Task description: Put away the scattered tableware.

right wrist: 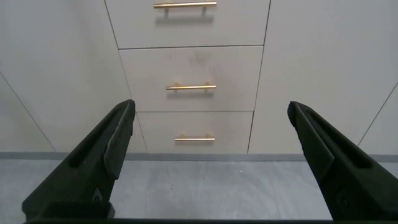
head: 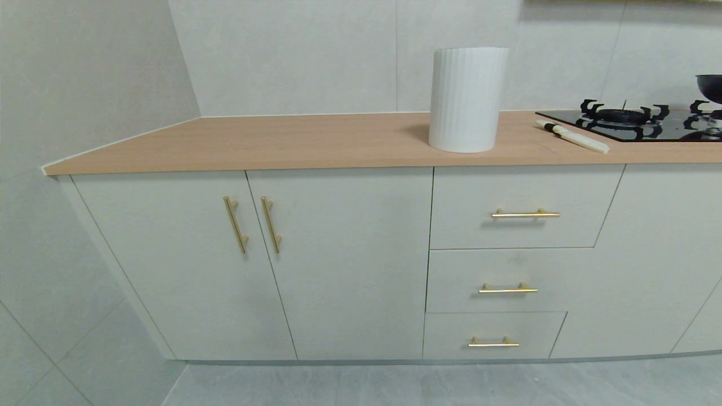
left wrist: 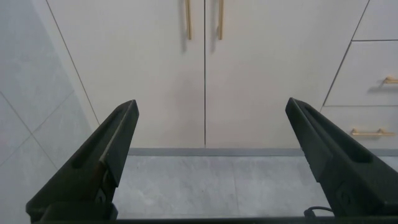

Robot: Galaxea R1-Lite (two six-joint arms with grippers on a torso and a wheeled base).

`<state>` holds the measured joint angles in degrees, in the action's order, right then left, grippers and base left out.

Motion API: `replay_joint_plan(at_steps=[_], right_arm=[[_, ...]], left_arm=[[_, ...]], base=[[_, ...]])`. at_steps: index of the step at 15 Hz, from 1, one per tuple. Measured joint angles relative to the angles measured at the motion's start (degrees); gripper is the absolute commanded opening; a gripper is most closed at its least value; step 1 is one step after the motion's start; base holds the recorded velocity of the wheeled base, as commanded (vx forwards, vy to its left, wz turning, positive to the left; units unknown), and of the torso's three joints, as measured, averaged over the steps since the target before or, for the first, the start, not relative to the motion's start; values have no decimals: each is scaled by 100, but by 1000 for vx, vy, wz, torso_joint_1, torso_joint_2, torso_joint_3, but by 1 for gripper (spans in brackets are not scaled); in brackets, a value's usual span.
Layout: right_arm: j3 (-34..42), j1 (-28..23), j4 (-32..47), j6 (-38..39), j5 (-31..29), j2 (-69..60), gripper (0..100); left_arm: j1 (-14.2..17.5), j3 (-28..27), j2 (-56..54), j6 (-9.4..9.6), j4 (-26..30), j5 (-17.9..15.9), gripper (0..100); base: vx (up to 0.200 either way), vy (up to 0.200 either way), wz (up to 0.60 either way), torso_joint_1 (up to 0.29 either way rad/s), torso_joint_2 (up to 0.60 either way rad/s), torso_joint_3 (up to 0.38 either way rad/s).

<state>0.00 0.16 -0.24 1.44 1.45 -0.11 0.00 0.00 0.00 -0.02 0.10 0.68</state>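
A tall white ribbed holder point(head: 467, 99) stands upright on the wooden countertop point(head: 271, 141). To its right a white utensil with a dark band point(head: 572, 136) lies flat on the counter beside the hob. My left gripper point(left wrist: 211, 112) is open with nothing between its fingers, low down and facing the two cabinet doors point(left wrist: 205, 68). My right gripper point(right wrist: 211, 112) is open too, low before the stack of three drawers point(right wrist: 189, 78), holding nothing.
A black gas hob point(head: 643, 121) with pan supports sits at the counter's right end, a dark pot point(head: 711, 87) on it. Gold bar handles point(head: 524, 214) are on the drawers and doors point(head: 254, 225). Grey tiled wall closes the left side; grey floor lies below.
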Motion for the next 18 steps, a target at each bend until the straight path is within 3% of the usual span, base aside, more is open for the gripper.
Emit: replay_joint_plan(at_steps=[18], right_arm=[[0,0,0,4,0,1,100]], left_arm=[[0,0,0,-5,0,0,100]], base=[[189,0,0,3,3,2]])
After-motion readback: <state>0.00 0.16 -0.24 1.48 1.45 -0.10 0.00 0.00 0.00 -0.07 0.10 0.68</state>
